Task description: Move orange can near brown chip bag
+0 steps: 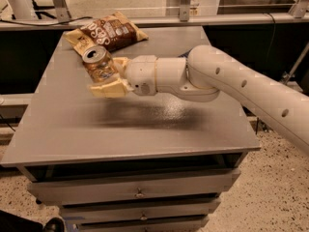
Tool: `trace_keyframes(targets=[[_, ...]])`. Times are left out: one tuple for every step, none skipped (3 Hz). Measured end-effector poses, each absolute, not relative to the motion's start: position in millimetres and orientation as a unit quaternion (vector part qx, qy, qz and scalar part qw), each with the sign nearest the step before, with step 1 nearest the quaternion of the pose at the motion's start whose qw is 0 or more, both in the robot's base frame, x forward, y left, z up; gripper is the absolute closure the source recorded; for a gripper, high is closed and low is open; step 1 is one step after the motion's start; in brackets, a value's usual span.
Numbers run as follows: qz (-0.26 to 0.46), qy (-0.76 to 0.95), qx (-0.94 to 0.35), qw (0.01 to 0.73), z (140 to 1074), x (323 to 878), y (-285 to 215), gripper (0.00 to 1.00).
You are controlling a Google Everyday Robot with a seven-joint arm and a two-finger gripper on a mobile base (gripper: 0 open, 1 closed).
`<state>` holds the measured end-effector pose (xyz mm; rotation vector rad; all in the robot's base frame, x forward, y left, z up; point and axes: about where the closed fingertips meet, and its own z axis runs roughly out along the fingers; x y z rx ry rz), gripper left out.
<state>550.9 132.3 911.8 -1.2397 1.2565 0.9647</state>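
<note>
The orange can (99,65) is tilted, silver top toward the camera, held between the cream fingers (107,88) of my gripper (105,74), above the grey table (130,129). The gripper is shut on the can. The brown chip bag (107,33) lies at the table's far left corner, just behind the can. My white arm reaches in from the right across the table.
The table is a grey cabinet with drawers (137,193) below. Metal frame legs (59,1) and a rail stand behind the table. The small dark blue bar is hidden behind my arm.
</note>
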Motion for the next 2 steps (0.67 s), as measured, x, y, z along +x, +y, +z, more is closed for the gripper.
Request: trace_keyframes(targets=[[0.405, 0.527, -0.521, 0.535, 911.8, 550.9, 132.4, 1.00], [0.404, 0.524, -0.527, 0.533, 910.4, 562.8, 134.2, 1.00]])
